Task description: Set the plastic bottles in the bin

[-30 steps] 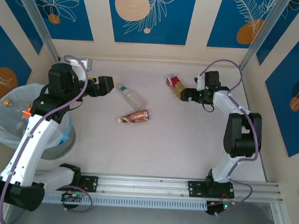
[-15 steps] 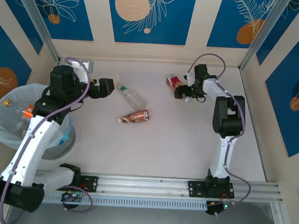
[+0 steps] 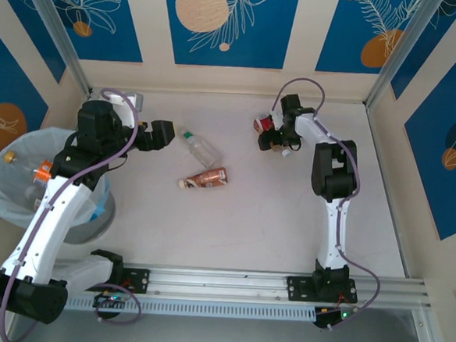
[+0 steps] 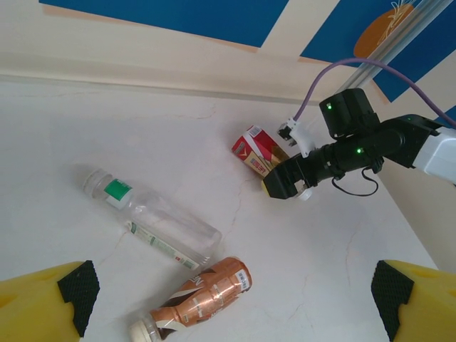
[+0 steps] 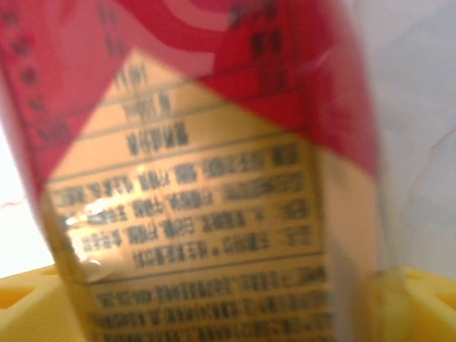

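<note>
In the top view, the bin (image 3: 98, 218) stands at 9 o'clock of the table (image 3: 287, 222), off its edge. An orange bottle cap and an orange label show inside its white bag. The left gripper (image 3: 162, 133) hangs at 10 o'clock, and its jaws stand wide apart with nothing between them. Just beside it, at its 3 o'clock, a clear bottle (image 3: 197, 145) lies on its side. A brown bottle (image 3: 204, 178) lies near the table centre, at 6 o'clock of the clear one and touching it. At 1 o'clock lies a red-labelled bottle (image 3: 264, 127), and the right gripper (image 3: 271, 139) is upon it.

In the left wrist view, the yellow fingers (image 4: 43, 299) sit in the two lower corners and hold nothing. The clear bottle (image 4: 153, 224) has a green label, and its cap points to 10 o'clock. The brown bottle (image 4: 203, 299) has its white cap pointing to 8 o'clock. Further away, the right gripper (image 4: 276, 179) meets the red-labelled bottle (image 4: 255, 148) from 4 o'clock.

In the right wrist view, the red-labelled bottle (image 5: 192, 178) is very close and blurred, between the yellow fingers (image 5: 420, 306). Whether they already press on it, I cannot tell.
</note>
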